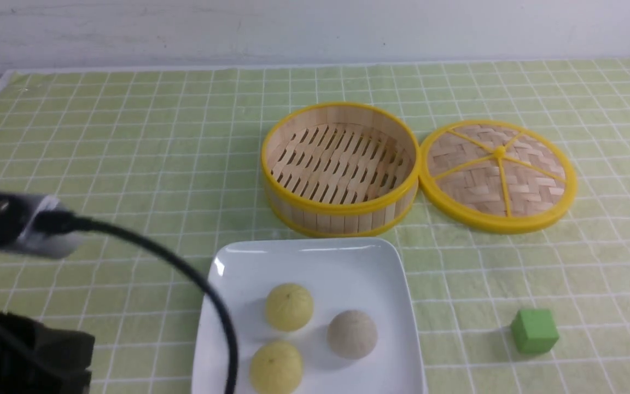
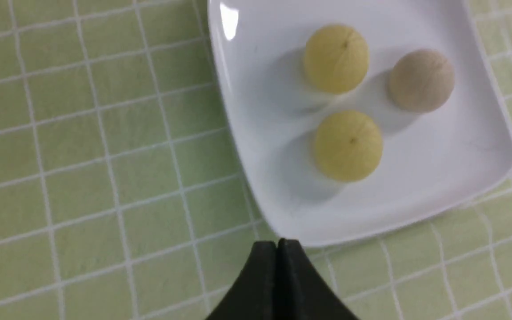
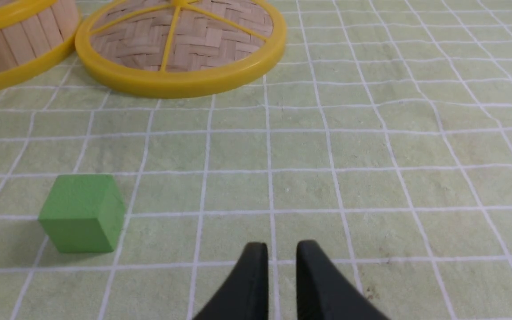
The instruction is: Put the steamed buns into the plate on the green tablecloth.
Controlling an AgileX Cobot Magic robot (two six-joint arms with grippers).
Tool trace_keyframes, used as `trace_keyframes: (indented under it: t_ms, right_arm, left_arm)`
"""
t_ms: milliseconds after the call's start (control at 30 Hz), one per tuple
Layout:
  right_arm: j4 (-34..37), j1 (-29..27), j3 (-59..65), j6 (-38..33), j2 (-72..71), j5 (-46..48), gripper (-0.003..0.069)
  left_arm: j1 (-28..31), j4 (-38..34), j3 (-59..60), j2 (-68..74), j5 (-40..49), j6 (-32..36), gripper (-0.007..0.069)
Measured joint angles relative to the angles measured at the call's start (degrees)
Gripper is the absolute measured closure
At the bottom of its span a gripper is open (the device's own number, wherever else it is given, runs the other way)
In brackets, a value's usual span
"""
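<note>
All three steamed buns lie in the white square plate (image 1: 315, 262) on the green tablecloth (image 1: 129, 137): two pale yellow buns (image 1: 289, 306) (image 1: 275, 368) and one beige bun (image 1: 352, 334), close together but apart from one another.

The left gripper (image 2: 277, 243) has its black fingers pressed flat together with nothing between them. Its tips hang over the cloth just outside the plate's rim, and the buns sit beyond the tips, farther into the plate; in the left wrist view the nearest to the tips is a yellow bun (image 2: 348, 146), with the other yellow bun (image 2: 336, 58) and the beige bun (image 2: 421, 80) past it.

The right gripper (image 3: 282, 247) stands with a narrow gap between its fingertips and holds nothing; bare cloth lies under and ahead of it. A small green cube (image 3: 82, 212) sits on the cloth off to one side of its tips, near but not touching. Farther ahead lie the round woven steamer lid (image 3: 180, 44) with its yellow rim and, beside that, the bamboo steamer basket (image 1: 340, 169), which is empty
</note>
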Motion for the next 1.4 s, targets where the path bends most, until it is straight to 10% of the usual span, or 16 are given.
trace_keyframes:
  t_ms: [333, 1033, 1400]
  right_arm:
    - [-0.12, -0.02, 0.0, -0.9, 0.0, 0.0, 0.0523]
    - [-0.16, -0.02, 0.0, -0.9, 0.0, 0.06, 0.0505]
    - [-0.16, -0.02, 0.0, -0.9, 0.0, 0.06, 0.0491]
  left_arm:
    - [0.0, -0.6, 20.93, -21.38, -34.19, -4.5, 0.0622]
    - [0.43, 2.76, 26.72, -22.27, -35.53, -1.25, 0.0605]
    - [18.41, 4.97, 37.83, -28.91, -41.49, 6.03, 0.0592]
